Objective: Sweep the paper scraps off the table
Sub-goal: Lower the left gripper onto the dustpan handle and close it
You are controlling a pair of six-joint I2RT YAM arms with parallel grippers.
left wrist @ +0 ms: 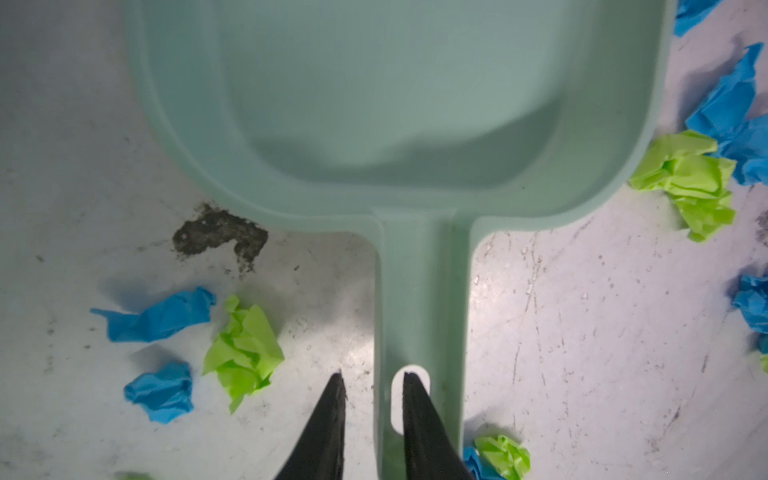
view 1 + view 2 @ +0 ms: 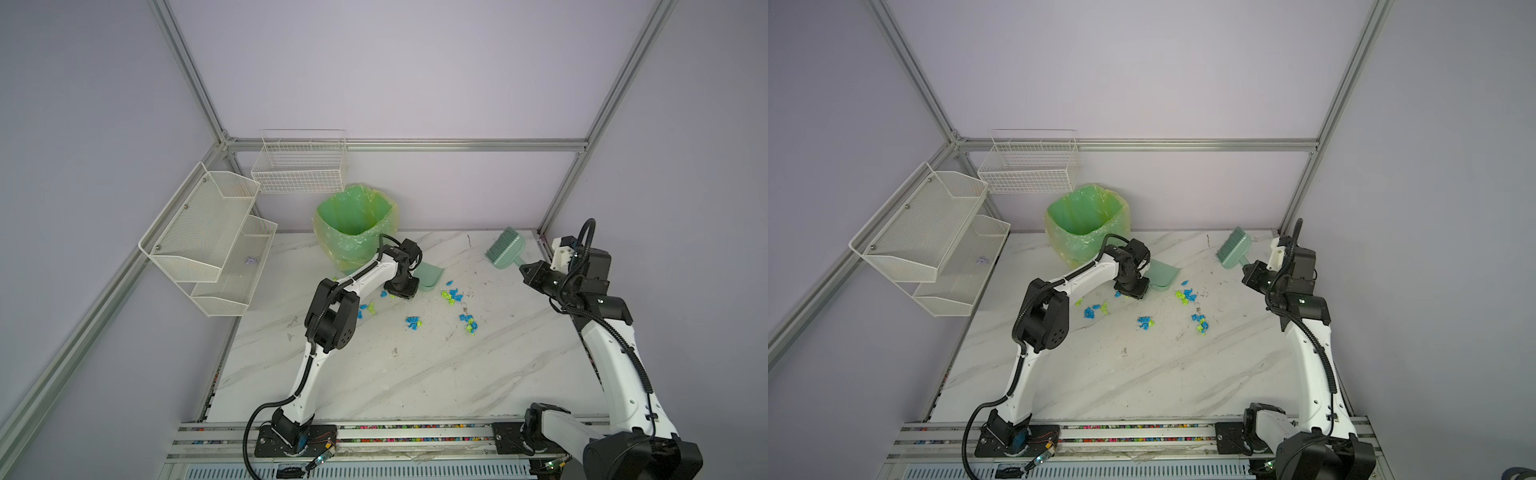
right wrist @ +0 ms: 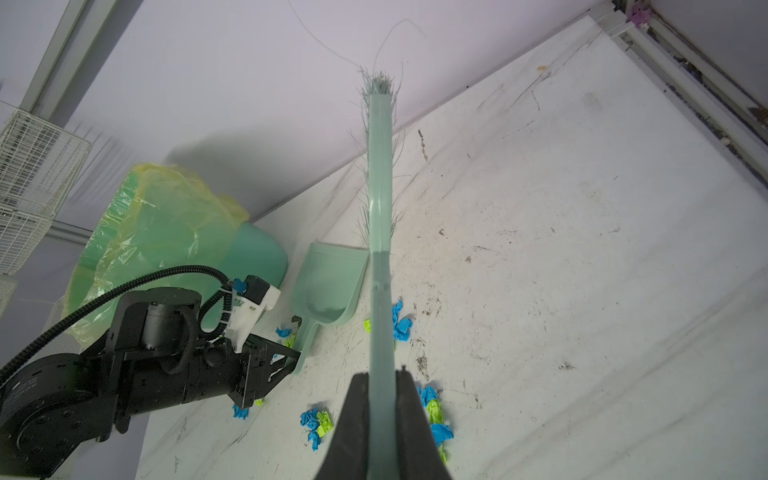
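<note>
Under the left claw (image 2: 401, 292), both top views lose the dustpan (image 2: 430, 276) handle.

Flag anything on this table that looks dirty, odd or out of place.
A dark crusty smudge stains the table beside the dustpan. One finger of the left gripper sits in the handle's hanging hole instead of outside the handle. The paper scraps lie scattered mid-table.

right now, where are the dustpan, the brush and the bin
dustpan (image 1: 407, 104): left wrist view, on the inner floor of the pan
brush (image 2: 505, 247): in a top view, on the bristle head
bin (image 2: 345, 254): in a top view, on the front wall of its green liner
</note>
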